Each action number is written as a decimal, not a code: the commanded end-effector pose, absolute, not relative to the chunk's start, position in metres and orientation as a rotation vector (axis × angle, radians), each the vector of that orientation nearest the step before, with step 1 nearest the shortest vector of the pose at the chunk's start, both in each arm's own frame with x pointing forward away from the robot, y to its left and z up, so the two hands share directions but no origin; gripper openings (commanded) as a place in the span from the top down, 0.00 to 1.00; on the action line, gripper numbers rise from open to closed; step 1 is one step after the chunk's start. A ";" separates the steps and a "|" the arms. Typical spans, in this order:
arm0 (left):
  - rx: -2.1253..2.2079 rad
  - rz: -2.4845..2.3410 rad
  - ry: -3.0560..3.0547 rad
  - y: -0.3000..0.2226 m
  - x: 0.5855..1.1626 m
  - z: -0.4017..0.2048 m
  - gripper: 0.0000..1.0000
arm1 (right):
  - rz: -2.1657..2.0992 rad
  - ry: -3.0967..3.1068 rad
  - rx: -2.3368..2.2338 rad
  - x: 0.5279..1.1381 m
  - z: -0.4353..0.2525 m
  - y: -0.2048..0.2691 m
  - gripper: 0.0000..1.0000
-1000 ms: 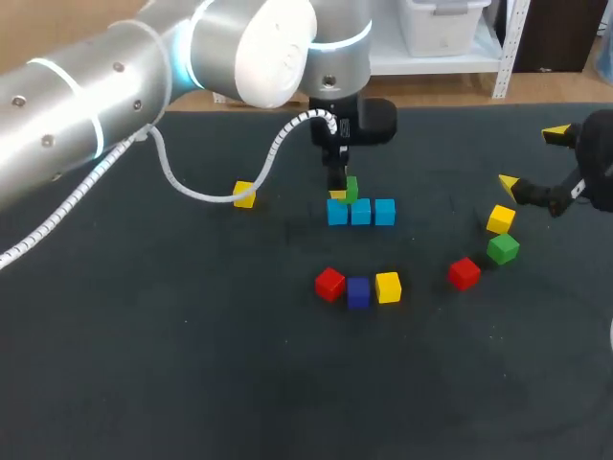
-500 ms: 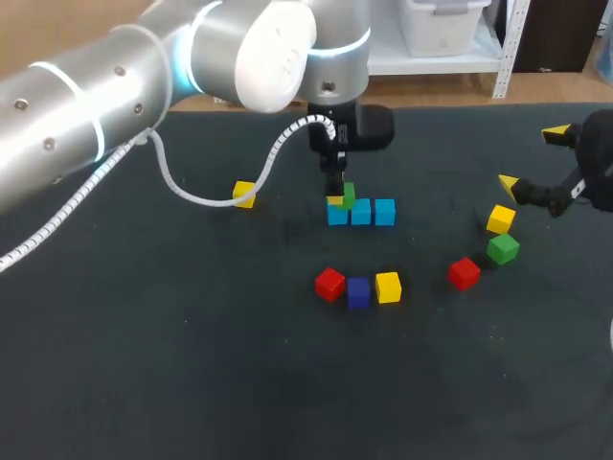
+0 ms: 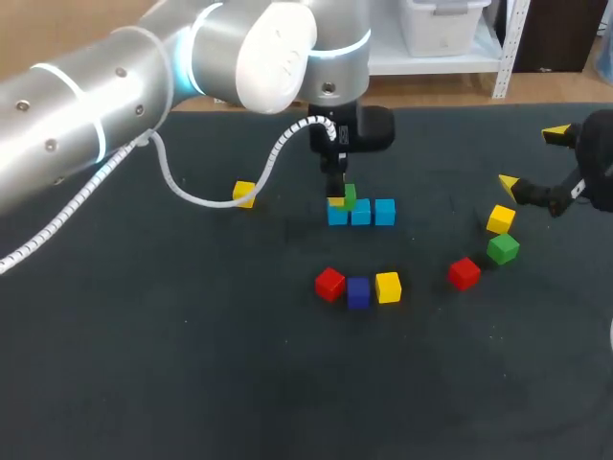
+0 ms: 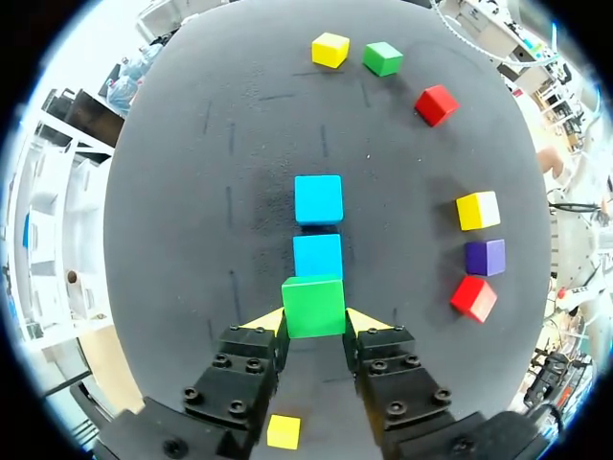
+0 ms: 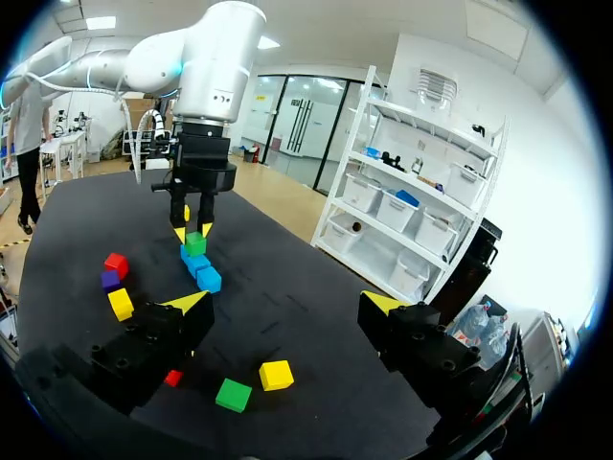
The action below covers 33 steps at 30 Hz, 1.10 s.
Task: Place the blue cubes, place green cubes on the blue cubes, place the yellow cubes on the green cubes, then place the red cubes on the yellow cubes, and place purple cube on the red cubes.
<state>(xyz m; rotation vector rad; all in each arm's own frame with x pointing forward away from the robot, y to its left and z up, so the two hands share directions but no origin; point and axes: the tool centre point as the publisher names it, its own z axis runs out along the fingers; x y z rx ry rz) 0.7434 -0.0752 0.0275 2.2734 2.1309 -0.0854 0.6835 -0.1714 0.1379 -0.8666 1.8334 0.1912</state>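
Matt dark table, smooth-faced green cube

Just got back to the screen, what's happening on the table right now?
The left gripper is shut on a green cube and holds it at one end of the row of blue cubes, on or just over the end one. The right gripper hangs open and holds nothing, with a loose yellow cube and a second green cube under it. The line of red, purple and yellow cubes lies unstacked.
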 end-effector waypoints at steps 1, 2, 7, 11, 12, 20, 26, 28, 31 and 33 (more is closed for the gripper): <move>2.277 -0.091 2.127 -0.076 0.743 0.027 1.00 | 0.187 1.835 -0.866 0.683 0.138 -0.171 0.00; 2.277 -0.094 2.125 -0.076 0.743 0.027 1.00 | 0.187 1.835 -0.866 0.683 0.138 -0.171 0.00; 2.290 -0.095 2.116 -0.076 0.740 0.027 1.00 | 0.187 1.835 -0.866 0.683 0.138 -0.171 0.00; 2.289 -0.091 2.119 -0.076 0.740 0.026 1.00 | 0.187 1.835 -0.866 0.683 0.138 -0.171 0.00; 2.288 -0.091 2.120 -0.076 0.740 0.026 1.00 | 0.187 1.835 -0.866 0.683 0.138 -0.171 0.00; 2.278 -0.082 2.132 -0.076 0.740 0.026 0.00 | 0.187 1.835 -0.866 0.683 0.138 -0.171 0.00; 2.266 -0.082 2.139 -0.076 0.741 0.027 0.00 | 0.187 1.835 -0.866 0.683 0.138 -0.171 0.00; 2.262 -0.081 2.141 -0.076 0.741 0.028 0.00 | 0.187 1.835 -0.866 0.683 0.138 -0.171 0.00; 2.260 -0.079 2.134 -0.077 0.741 0.031 0.00 | 0.187 1.835 -0.866 0.683 0.138 -0.171 0.00; 2.254 -0.079 2.130 -0.078 0.741 0.033 0.00 | 0.187 1.835 -0.866 0.683 0.138 -0.171 0.00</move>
